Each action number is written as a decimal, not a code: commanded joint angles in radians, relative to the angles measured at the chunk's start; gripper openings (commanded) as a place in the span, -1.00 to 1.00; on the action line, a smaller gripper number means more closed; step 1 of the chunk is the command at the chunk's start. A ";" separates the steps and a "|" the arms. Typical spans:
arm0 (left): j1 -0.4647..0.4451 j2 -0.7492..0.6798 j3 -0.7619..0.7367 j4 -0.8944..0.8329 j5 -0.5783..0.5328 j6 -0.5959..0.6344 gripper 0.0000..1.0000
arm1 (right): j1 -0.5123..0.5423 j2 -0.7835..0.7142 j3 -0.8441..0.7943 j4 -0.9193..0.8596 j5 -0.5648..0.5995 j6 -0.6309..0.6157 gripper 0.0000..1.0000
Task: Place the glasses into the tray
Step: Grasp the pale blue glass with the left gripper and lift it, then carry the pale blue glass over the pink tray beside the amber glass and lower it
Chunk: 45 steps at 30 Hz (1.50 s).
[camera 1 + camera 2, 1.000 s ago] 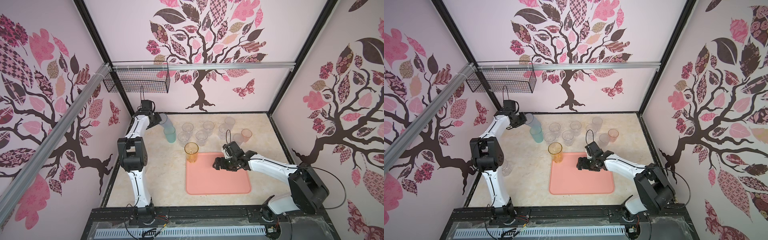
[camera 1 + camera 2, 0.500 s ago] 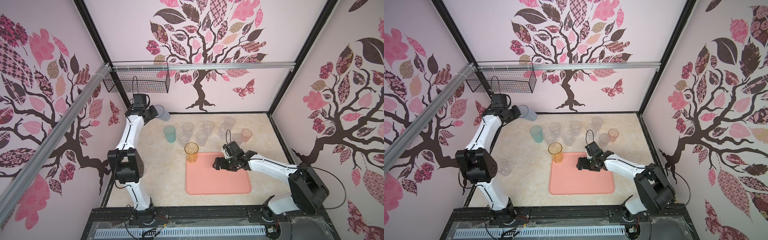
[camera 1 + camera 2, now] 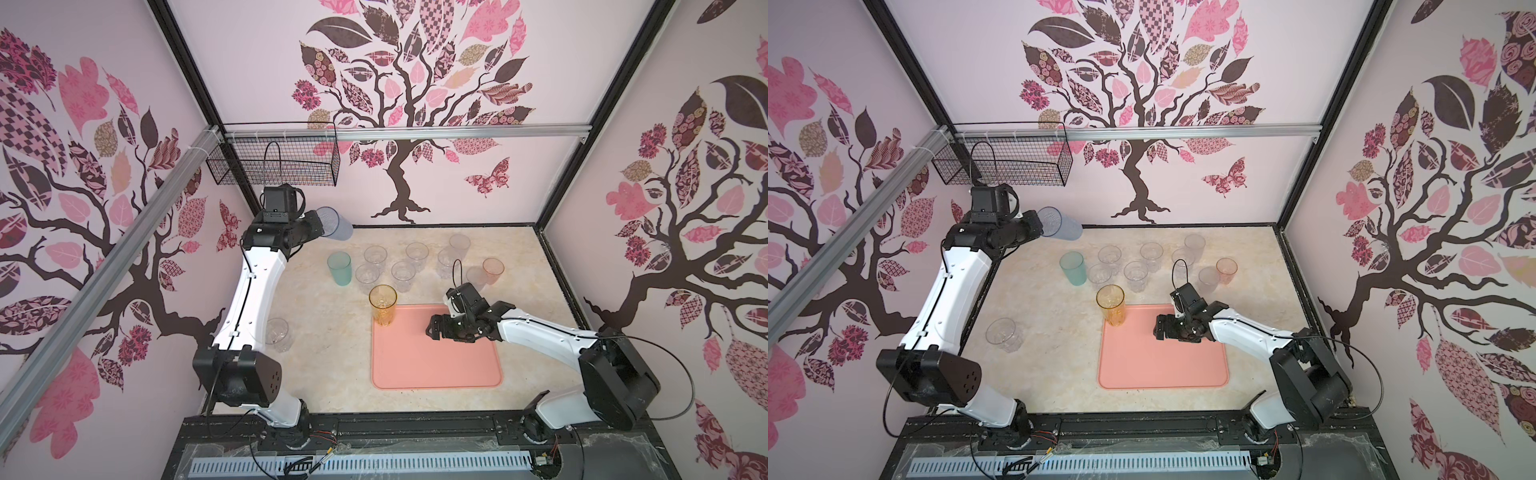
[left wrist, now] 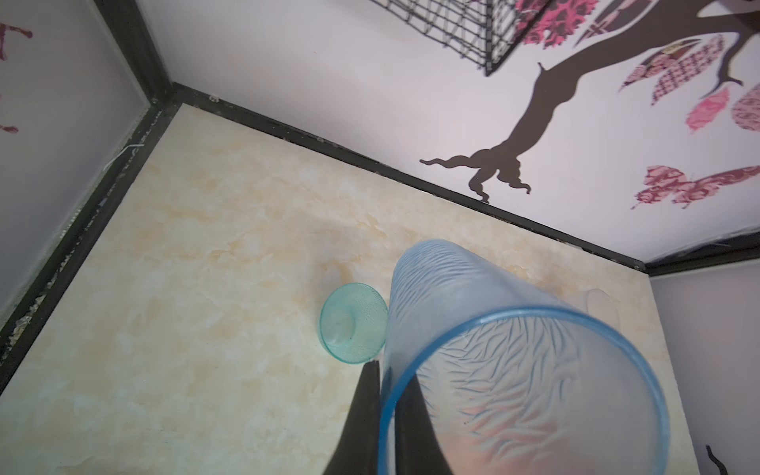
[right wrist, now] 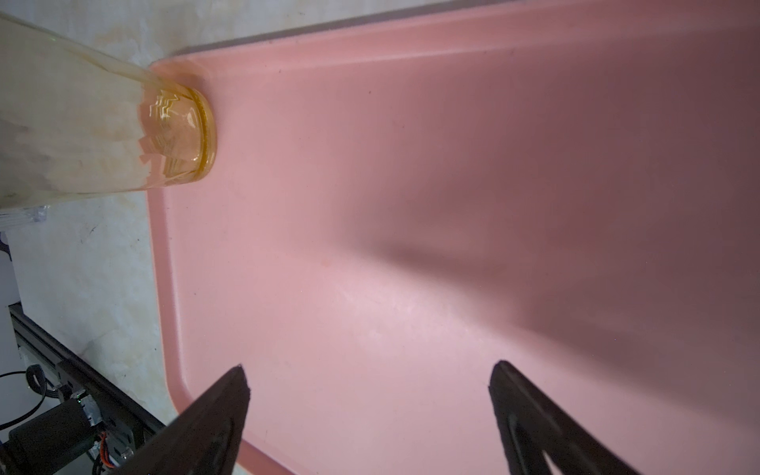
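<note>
L hand (image 4: 386,372) clamping blue-grey tumbler (image 4: 493,329) by rim, holding it tilted above worktop (image 3: 324,374); R hand (image 5: 370,370) gaping empty over tray (image 3: 436,365).

A tall blue-grey tumbler (image 3: 333,222) is held tilted, its rim pinched in the left claw (image 3: 318,223). A teal glass (image 3: 339,268) is stood upright below that claw. The salmon tray (image 3: 436,365) is spread under the right claw (image 3: 432,329), with an amber tumbler (image 3: 383,306) set upright in the corner ahead of its tips. Clear tumblers (image 3: 403,270) are clustered near that claw, off the tray.
</note>
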State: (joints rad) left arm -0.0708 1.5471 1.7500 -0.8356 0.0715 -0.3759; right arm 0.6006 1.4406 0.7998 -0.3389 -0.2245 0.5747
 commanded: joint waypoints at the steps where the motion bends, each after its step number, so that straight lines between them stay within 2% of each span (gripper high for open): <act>1: -0.096 -0.059 -0.014 -0.032 -0.024 0.026 -1.00 | -0.001 -0.040 0.039 -0.045 0.030 -0.013 0.89; 11: -0.449 -0.058 0.023 -0.165 -0.095 0.055 -1.00 | -0.018 -0.106 0.073 -0.110 0.150 -0.020 0.92; 14: -0.536 -0.036 0.035 -0.228 -0.111 0.079 -1.00 | -0.061 -0.131 0.054 -0.131 0.193 0.002 0.92; 18: -0.647 0.002 0.041 -0.301 -0.139 0.106 -1.00 | -0.165 -0.152 0.013 -0.149 0.170 0.005 0.92; 21: -0.705 0.036 0.040 -0.352 -0.162 0.126 -1.00 | -0.200 -0.179 -0.001 -0.161 0.182 -0.010 0.92; 25: -0.740 0.067 0.006 -0.384 -0.170 0.140 -1.00 | -0.205 -0.200 -0.013 -0.167 0.178 -0.016 0.93; 32: -0.748 0.066 -0.092 -0.392 -0.160 0.150 -1.00 | -0.205 -0.214 -0.061 -0.144 0.116 0.003 0.91; 35: -0.748 0.050 -0.142 -0.368 -0.160 0.149 -1.00 | -0.206 -0.202 -0.081 -0.129 0.081 0.013 0.89; 39: -0.749 0.014 -0.222 -0.326 -0.212 0.144 -1.00 | -0.203 -0.170 -0.086 -0.120 0.038 0.020 0.88; 43: -0.745 -0.033 -0.317 -0.248 -0.244 0.139 -1.00 | -0.189 -0.180 -0.121 -0.028 -0.048 0.051 0.88; 45: -0.738 -0.049 -0.355 -0.220 -0.241 0.135 -1.00 | -0.165 -0.177 -0.122 -0.010 -0.055 0.059 0.89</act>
State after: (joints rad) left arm -0.8165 1.5436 1.4425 -1.1419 -0.1452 -0.2356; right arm 0.4107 1.2572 0.6876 -0.3992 -0.2222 0.6083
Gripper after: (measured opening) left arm 0.071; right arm 0.944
